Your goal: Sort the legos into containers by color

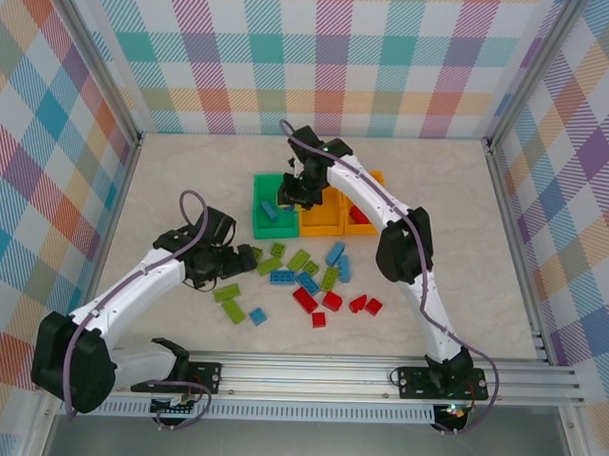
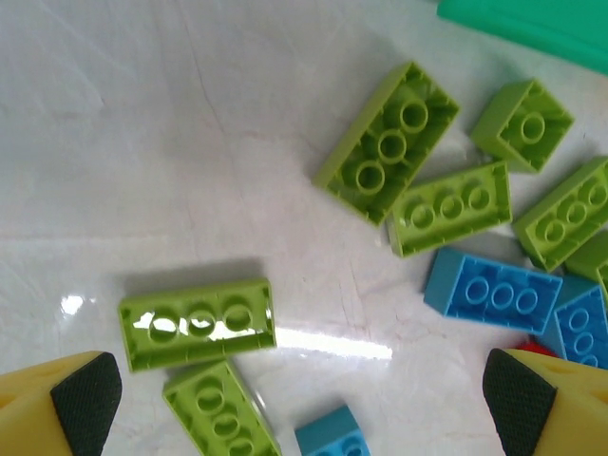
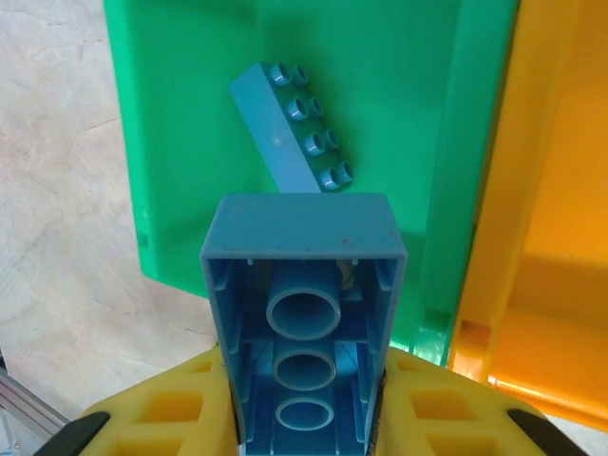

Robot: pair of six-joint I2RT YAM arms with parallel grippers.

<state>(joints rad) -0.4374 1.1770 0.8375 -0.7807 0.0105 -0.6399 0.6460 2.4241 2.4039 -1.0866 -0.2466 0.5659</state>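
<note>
My right gripper (image 3: 304, 418) is shut on a blue lego (image 3: 302, 285), held underside up over the near edge of the green container (image 3: 190, 142). A second blue lego (image 3: 285, 123) lies inside that bin. In the top view the right gripper (image 1: 290, 193) hangs over the green container (image 1: 268, 227), with two orange containers (image 1: 320, 221) to its right. My left gripper (image 2: 304, 399) is open and above the table, with nothing between its fingers (image 2: 85, 399). Loose legos (image 1: 303, 278) lie scattered mid-table.
Red bricks (image 1: 332, 301) lie at the near right of the scatter, and one red piece sits in the right orange bin (image 1: 360, 214). Lime bricks (image 2: 388, 142) and blue ones (image 2: 494, 290) crowd ahead of the left gripper. Checkered walls enclose the table.
</note>
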